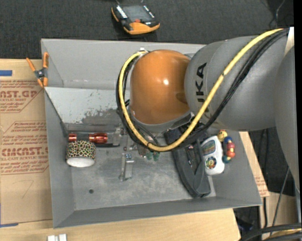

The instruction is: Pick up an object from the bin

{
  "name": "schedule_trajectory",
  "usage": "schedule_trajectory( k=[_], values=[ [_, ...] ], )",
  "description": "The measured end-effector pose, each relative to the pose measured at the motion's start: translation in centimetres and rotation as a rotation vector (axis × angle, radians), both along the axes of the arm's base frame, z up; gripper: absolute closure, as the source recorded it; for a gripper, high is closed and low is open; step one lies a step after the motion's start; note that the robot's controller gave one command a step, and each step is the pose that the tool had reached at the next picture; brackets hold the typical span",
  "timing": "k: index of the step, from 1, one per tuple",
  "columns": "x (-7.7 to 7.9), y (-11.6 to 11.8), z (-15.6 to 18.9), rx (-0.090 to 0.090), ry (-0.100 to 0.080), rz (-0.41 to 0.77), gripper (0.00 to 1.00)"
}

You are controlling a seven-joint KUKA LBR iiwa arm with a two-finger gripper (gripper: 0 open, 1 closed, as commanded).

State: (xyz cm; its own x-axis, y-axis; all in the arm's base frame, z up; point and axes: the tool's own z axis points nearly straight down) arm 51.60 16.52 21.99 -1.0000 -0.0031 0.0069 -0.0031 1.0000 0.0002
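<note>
1. The grey metal bin (81, 100) has sloping, scratched walls and a dull, scuffed floor. The arm's orange cover (157, 87) is a glossy dome.
2. The gripper (126, 169), left of centre, hangs amid clutter with things close on both sides. Whether it is apart or together I cannot tell.
3. Nearest, to its left, lies a squat leopard-print roll (81, 152), just below a shiny red cylinder (98, 138).

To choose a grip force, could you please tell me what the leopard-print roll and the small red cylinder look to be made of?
Leopard-print roll: probably tape or a fabric-covered band, judging by its matte printed surface and white rim. Small red cylinder: likely metal or glossy plastic, given its bright highlights.
</note>
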Motion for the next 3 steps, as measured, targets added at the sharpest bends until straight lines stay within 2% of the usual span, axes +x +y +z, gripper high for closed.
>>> schedule_trajectory(
  k=[1, 2, 3],
  values=[
    [0.2, -0.1, 0.4, 0.001, -0.008, -0.003, 0.00],
    [7.0, 5.5, -13.4, 0.004, -0.015, 0.073, 0.00],
    [6.4, 5.2, -12.9, 0.003, -0.010, 0.071, 0.00]
  ],
)
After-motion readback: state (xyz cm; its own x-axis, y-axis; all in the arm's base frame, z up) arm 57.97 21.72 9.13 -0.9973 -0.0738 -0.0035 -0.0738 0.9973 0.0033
